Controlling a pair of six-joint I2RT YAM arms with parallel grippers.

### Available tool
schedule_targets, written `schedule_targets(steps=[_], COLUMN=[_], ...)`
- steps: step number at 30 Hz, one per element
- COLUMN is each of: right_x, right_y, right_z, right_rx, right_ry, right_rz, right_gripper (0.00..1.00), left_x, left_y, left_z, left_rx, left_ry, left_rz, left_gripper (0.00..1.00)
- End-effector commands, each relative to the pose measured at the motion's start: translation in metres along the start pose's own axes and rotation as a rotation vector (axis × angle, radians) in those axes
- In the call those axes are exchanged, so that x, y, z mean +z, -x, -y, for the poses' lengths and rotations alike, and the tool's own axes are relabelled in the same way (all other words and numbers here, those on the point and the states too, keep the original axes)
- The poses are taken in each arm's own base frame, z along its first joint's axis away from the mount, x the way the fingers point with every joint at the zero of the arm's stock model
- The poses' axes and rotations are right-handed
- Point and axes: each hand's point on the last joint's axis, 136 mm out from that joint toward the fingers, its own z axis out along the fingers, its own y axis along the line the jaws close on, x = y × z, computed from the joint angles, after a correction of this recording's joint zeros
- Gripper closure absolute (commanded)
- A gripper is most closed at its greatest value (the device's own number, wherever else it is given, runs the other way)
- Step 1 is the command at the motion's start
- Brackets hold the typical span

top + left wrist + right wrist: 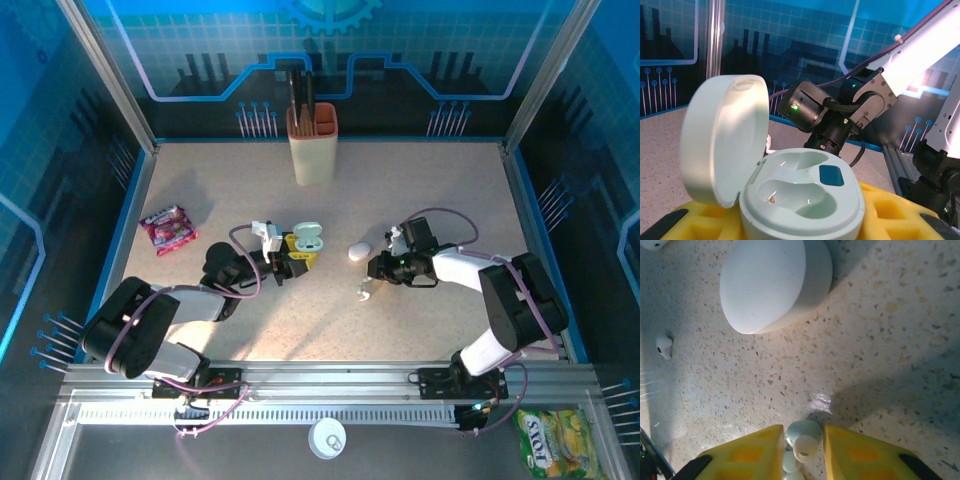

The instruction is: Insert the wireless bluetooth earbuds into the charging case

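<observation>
Left gripper (pixel 800 222): clamped on the open case (pixel 805 200), yellow pads at either side of its base. The lid (pixel 722 145) is swung up and both wells look empty.

Right gripper (pixel 803 434): low over the table (pixel 880 340), pads part open around an earbud (pixel 802 440), not yet closed on it. Its rounded head sits between them.

Closed case (pixel 775 285): a white pebble lying on the table just ahead of the right gripper's fingers, apart from them.

Second earbud (pixel 663 346): loose on the table near the closed case, touched by neither gripper. From above it lies between the two arms, nearer the right one.

Stage: likely the pick of the first earbud. Nothing is seated yet, so the task looks barely begun.

Risk, slip: the earbud is small, smooth and rounded, so a grip on its curve could squirt it out on the lift.

Risk, orientation: each well is shaped. An earbud brought in twisted or stem-up would perch on the rim rather than drop home.

Risk, collision: the upright lid stands beside the wells. A careless approach could knock it shut or shove the open case in the left pads.

Risk, clutter: the closed case lies close enough ahead for the fingers to nudge it.
</observation>
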Motion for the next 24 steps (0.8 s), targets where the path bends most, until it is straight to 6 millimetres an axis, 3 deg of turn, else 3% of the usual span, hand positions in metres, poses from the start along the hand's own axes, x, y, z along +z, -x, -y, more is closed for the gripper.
schedule_targets(steps=[1,20,24], right_x=[0.002,-0.011,-0.015], right_y=[-0.004,-0.024,-0.025], right_z=[0.003,0.022,0.014], right_rx=[-0.012,-0.007,-0.032], right_ry=[-0.026,-0.111,-0.079], right_rz=[-0.02,-0.02,-0.01], right_gripper=[0.79,0.76,0.74], left_x=[-0.003,-0.001,-0.001], left_y=[0.004,0.006,0.006], left_z=[-0.002,-0.003,-0.003], left_rx=[0.032,0.026,0.025], left_ry=[0.009,0.006,0.004], left_rz=[0.019,0.022,0.02], left_gripper=[0.69,0.69,0.68])
